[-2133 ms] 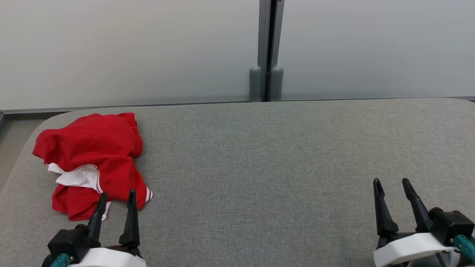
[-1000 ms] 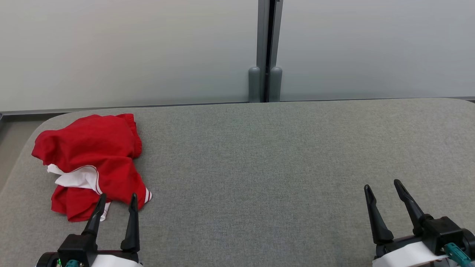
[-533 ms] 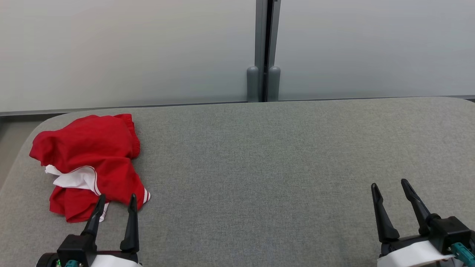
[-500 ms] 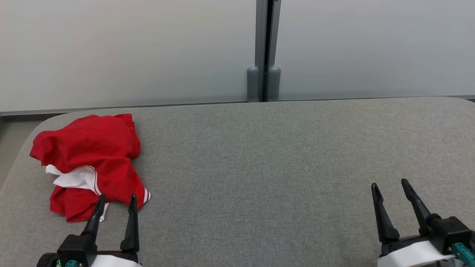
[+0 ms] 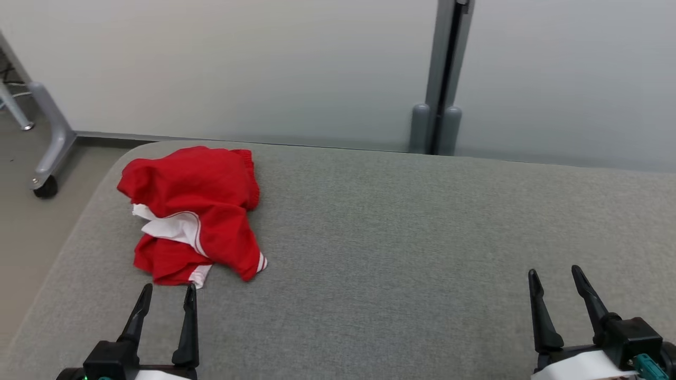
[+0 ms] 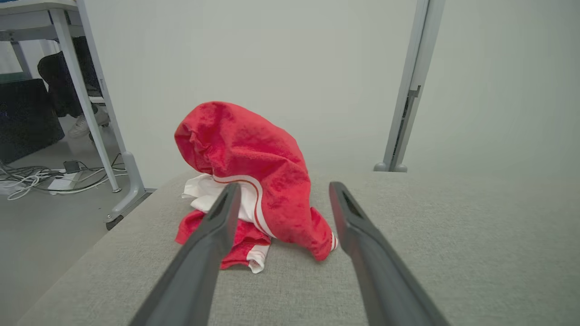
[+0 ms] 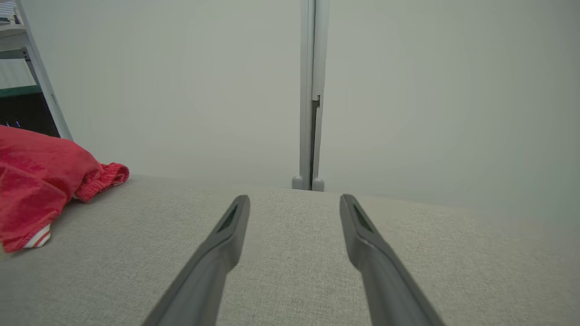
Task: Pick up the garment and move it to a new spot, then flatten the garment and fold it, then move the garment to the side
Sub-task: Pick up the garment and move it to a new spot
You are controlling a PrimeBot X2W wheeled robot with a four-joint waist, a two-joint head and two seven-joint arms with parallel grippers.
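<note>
A castered frame leg point(image 5: 53, 153) stands near floor cables point(image 6: 27, 179), perhaps a shoe point(image 6: 84, 127).

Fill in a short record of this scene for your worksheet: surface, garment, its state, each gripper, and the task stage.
surface: grey padded table
garment: red with white trim, on the far left part of the table
garment state: crumpled in a heap, not flattened or folded
left gripper: open, empty, just short of the garment's near edge
right gripper: open, empty, well off to the right of the garment
task stage: garment not yet picked up
</note>
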